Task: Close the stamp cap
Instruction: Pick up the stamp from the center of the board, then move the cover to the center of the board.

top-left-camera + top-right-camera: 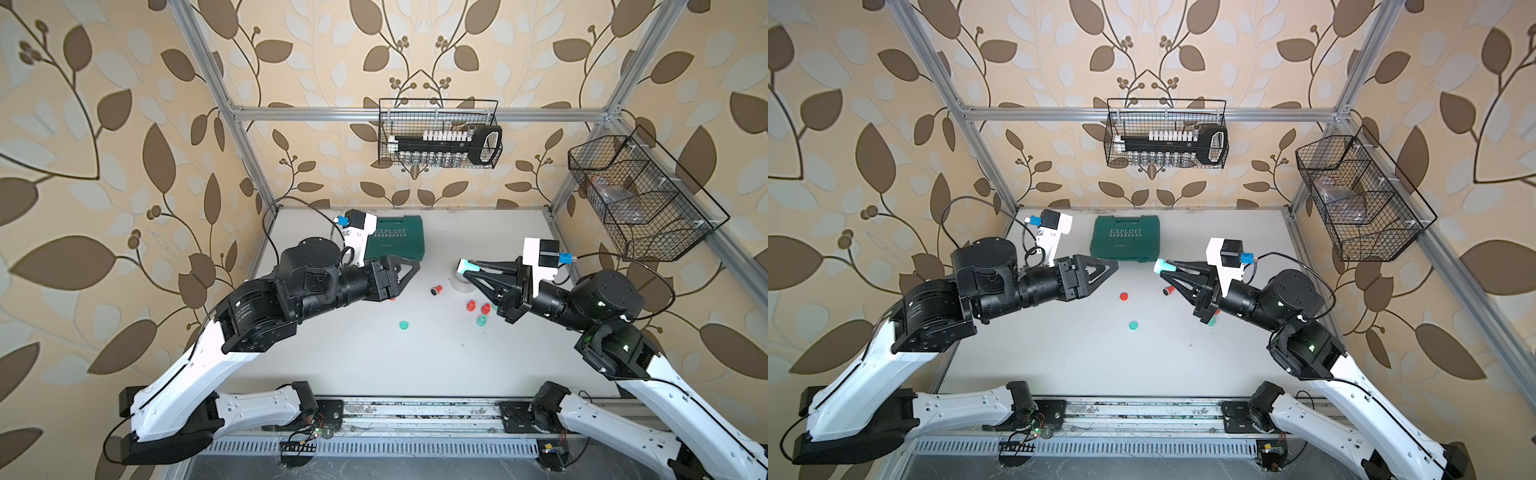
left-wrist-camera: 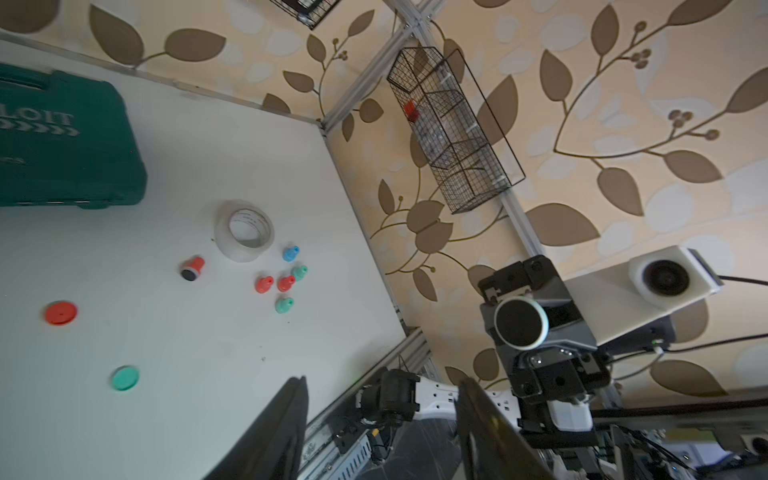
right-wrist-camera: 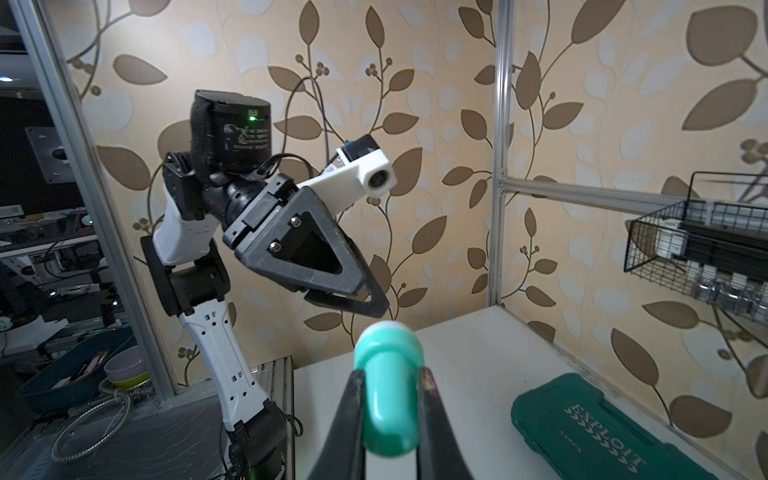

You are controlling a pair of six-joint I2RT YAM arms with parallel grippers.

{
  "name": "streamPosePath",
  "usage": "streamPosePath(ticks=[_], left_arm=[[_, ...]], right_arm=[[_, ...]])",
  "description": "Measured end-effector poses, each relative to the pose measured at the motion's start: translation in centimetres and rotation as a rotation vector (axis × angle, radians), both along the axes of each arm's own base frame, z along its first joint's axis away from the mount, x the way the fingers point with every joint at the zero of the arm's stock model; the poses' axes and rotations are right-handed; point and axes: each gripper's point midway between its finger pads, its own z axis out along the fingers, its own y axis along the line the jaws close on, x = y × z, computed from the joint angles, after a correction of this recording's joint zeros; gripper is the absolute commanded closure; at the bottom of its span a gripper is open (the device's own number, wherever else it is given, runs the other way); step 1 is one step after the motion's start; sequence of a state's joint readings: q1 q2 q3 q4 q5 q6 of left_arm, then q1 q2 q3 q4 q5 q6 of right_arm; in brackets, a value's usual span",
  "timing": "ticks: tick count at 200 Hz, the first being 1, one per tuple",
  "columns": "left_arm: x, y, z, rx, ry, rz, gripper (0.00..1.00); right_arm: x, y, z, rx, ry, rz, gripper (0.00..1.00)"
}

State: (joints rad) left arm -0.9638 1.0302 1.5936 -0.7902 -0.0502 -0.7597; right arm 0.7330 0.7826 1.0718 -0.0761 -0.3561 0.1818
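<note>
While basket [image 1: 385,124] holds vials [image 1: 444,135], stamp [image 1: 464,266] gripped

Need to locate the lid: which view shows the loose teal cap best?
Left wrist view: the teal cap lies large and unblocked. Both top views show it small; the right wrist view misses it.

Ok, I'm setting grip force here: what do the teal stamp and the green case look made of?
Teal stamp: probably smooth moulded plastic, since a soft glossy highlight runs along its rounded handle.
Green case: probably hard plastic with a matte, slightly textured finish and rounded moulded corners.
</note>
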Motion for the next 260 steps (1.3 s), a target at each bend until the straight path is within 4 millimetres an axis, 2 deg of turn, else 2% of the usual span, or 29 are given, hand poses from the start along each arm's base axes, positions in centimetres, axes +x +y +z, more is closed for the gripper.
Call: streamPosePath(ticks=[23, 42, 60, 81, 109, 131, 142, 167, 202, 230, 260], left_arm=[[1.4, 2.0, -2.3, 0.112, 0.003, 0.096, 0.40], [2.6, 3.2, -5.4, 0.216, 0.040, 0.155, 0.41], [3.9, 4.1, -9.6, 0.311, 0.113, 0.195, 0.43], [5.2, 5.2, -15.8, 0.417, 0.246, 0.220, 0.46], [5.4, 4.7, -22.1, 0.530, 0.399, 0.172, 0.48], [5.3, 3.8, -25.8, 0.584, 0.482, 0.119, 0.51], [5.2, 3.4, -27.6, 0.606, 0.519, 0.099, 0.57], [5.2, 2.8, -31.2, 0.668, 0.582, 0.063, 0.74], [5.3, 1.4, -35.2, 0.753, 0.628, 0.011, 0.89], [5.3, 0.2, -37.8, 0.815, 0.662, -0.022, 0.95], [5.9, -1.3, -39.4, 0.843, 0.674, -0.042, 0.98]], right_arm=[[2.0, -0.1, -1.3, -0.035, 0.126, -0.079, 1.00], [3.7, 0.1, -2.8, -0.079, 0.230, -0.143, 1.00], [5.0, 0.5, -4.8, -0.135, 0.326, -0.181, 1.00], [6.4, 1.2, -7.6, -0.215, 0.442, -0.216, 1.00], [7.9, 1.1, -12.4, -0.329, 0.587, -0.282, 1.00], [9.1, 0.0, -15.7, -0.405, 0.691, -0.352, 1.00], [9.6, -0.8, -16.8, -0.428, 0.728, -0.386, 1.00], [10.0, -2.0, -17.6, -0.437, 0.764, -0.424, 1.00], [10.0, -3.4, -18.1, -0.428, 0.779, -0.457, 1.00], [10.0, -4.1, -18.3, -0.432, 0.787, -0.469, 1.00], [9.8, -4.8, -18.2, -0.434, 0.782, -0.481, 1.00]])
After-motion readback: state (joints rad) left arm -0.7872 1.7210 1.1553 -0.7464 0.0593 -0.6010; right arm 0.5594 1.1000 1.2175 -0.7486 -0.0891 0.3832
